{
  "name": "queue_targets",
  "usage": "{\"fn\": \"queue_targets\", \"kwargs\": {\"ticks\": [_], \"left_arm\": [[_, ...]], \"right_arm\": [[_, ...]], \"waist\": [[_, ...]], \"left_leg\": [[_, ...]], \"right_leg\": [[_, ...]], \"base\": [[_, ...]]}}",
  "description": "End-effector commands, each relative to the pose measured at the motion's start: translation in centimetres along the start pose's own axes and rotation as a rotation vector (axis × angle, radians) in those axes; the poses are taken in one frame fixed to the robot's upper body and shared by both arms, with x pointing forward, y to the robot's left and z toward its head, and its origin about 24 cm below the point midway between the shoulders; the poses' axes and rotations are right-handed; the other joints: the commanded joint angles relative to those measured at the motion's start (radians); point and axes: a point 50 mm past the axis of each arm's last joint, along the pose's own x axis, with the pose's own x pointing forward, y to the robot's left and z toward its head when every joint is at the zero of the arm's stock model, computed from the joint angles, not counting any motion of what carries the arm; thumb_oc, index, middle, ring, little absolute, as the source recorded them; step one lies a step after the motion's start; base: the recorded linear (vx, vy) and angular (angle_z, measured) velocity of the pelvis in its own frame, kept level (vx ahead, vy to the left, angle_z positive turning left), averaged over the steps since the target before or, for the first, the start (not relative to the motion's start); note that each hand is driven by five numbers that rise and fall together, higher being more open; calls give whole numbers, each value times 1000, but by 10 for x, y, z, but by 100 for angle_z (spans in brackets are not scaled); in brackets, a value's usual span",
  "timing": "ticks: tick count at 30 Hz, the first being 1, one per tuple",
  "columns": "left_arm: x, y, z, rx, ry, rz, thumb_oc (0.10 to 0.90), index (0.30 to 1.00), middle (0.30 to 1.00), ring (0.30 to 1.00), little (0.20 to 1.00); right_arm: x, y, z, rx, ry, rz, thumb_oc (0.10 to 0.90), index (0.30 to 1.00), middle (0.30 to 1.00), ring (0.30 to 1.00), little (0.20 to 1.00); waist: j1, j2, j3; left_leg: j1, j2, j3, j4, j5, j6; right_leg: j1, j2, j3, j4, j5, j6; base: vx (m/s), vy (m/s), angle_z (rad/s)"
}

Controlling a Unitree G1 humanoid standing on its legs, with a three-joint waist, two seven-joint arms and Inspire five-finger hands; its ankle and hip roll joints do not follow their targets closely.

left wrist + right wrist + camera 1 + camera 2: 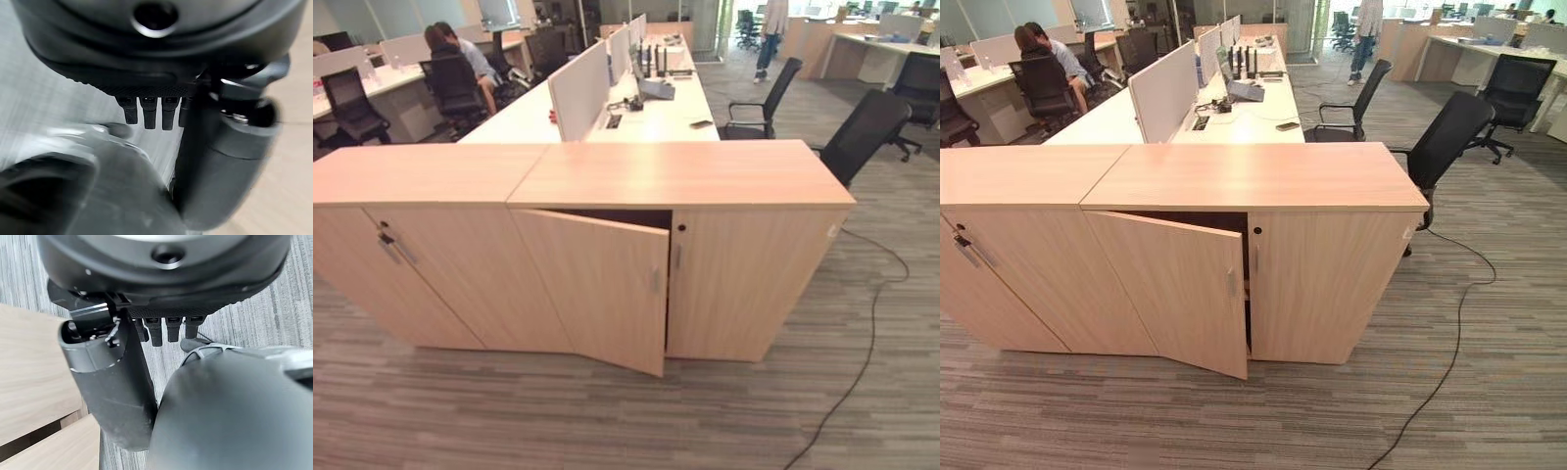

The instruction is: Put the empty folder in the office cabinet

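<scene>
**Cabinet door ajar, hands hanging empty**

The low light-wood office cabinet (680, 176) stands across the middle of the room, its flat top bare. Its left-hand door (597, 289) hangs partly open, the free edge swung out toward six o'clock, with a dark gap above it. A matching light-wood cabinet (411, 176) butts against it at nine o'clock. Grey striped carpet (558, 421) spreads wide at six o'clock and around the three o'clock end. At one o'clock a black swivel chair (862, 132) sits near the cabinet's corner. Where the folder is I cannot tell. The left hand (151, 115) and right hand (166, 330) both hang with fingers straight, holding nothing.
</scene>
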Motion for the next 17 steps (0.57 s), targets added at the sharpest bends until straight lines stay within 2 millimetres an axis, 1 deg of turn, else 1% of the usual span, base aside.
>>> {"fn": "queue_targets", "kwargs": {"ticks": [1, 3, 4, 5, 7, 8, 9, 10, 11, 13, 14, 15, 16, 17], "left_arm": [[5, -13, 20, 87, -71, -40, 800, 900, 900, 900, 900], [5, -13, 18, 67, -77, -40, 800, 900, 900, 900, 900], [4, -12, 12, 72, -55, -31, 800, 900, 900, 900, 900], [3, -12, 1, 123, -1, -30, 800, 900, 900, 900, 900], [5, -19, 0, 244, 15, -57, 800, 900, 900, 900, 900], [5, -19, 0, 245, 15, -57, 800, 900, 900, 900, 900], [6, -24, 3, 301, 3, -78, 800, 900, 900, 900, 900], [7, -31, 11, 352, -36, -105, 800, 900, 900, 900, 900], [7, -31, 11, 353, -35, -105, 800, 900, 900, 900, 900], [9, -38, 24, 373, -85, -125, 800, 900, 900, 900, 900], [9, -44, 34, 381, -123, -140, 800, 900, 900, 900, 900], [9, -44, 34, 381, -123, -140, 800, 900, 900, 900, 900], [10, -51, 46, 410, -169, -162, 800, 900, 900, 900, 900], [10, -51, 46, 410, -169, -162, 800, 900, 900, 900, 900]], "right_arm": [[0, -7, 3, 5, 17, -34, 800, 900, 900, 900, 900], [0, -10, 4, 9, 15, -41, 800, 900, 900, 900, 900], [0, -12, 5, 7, 17, -45, 800, 900, 900, 900, 900], [-1, -14, 3, -6, 28, -52, 800, 900, 900, 900, 900], [-1, -16, 3, -22, 34, -53, 800, 900, 900, 900, 900], [-1, -16, 3, -22, 34, -54, 800, 900, 900, 900, 900], [-1, -15, 4, -31, 32, -52, 800, 900, 900, 900, 900], [0, -16, 7, -43, 25, -51, 800, 900, 900, 900, 900], [0, -16, 7, -43, 25, -51, 800, 900, 900, 900, 900], [0, -16, 9, -53, 23, -52, 800, 900, 900, 900, 900], [0, -17, 10, -60, 22, -58, 800, 900, 900, 900, 900], [0, -17, 10, -60, 22, -58, 800, 900, 900, 900, 900], [0, -18, 14, -70, 13, -59, 800, 900, 900, 900, 900], [0, -18, 14, -70, 13, -59, 800, 900, 900, 900, 900]], "waist": [[11, -8, -12], [12, -2, -6], [11, -1, -2], [8, 4, 1], [0, 9, 2], [0, 9, 2], [-4, 13, 2], [-10, 17, 2], [-10, 17, 2], [-17, 21, 3], [-21, 24, 2], [-21, 24, 2], [-26, 27, 1], [-26, 27, 1]], "left_leg": [[29, 7, -10, -3, -121, -23], [23, 8, -12, -3, -118, -24], [18, 7, -13, -3, -116, -24], [15, 8, -11, -3, -115, -24], [14, 8, -6, -3, -116, -25], [14, 8, -5, -3, -116, -25], [15, 9, -4, -3, -117, -25], [16, 12, 1, -3, -117, -27], [16, 12, 1, -3, -117, -27], [18, 15, 5, -3, -118, -29], [20, 17, 6, -3, -119, -29], [21, 17, 7, -3, -119, -29], [26, 21, 9, -3, -121, -31], [26, 21, 9, -3, -121, -31]], "right_leg": [[-31, -9, -11, 8, -73, 42], [-36, -9, -13, 8, -71, 43], [-39, -9, -12, 9, -70, 43], [-43, -9, -11, 8, -69, 43], [-46, -8, -5, 8, -70, 42], [-46, -8, -5, 8, -70, 42], [-45, -7, -2, 7, -71, 42], [-45, -5, 1, 7, -73, 41], [-45, -5, 1, 7, -73, 41], [-46, -3, 6, 6, -76, 40], [-44, 0, 10, 6, -80, 39], [-44, 0, 10, 6, -80, 39], [-43, 4, 16, 5, -86, 37], [-43, 4, 16, 5, -86, 37]], "base": [[7, 38, -2], [-18, 26, -5], [-18, 30, -2], [-16, 39, -2], [1, 17, 0], [0, 0, 0], [0, 0, 0], [0, 0, 0], [0, 0, 0], [13, -9, -4], [14, -9, -7], [26, -20, -5], [14, -14, -3], [0, 0, 0]]}}
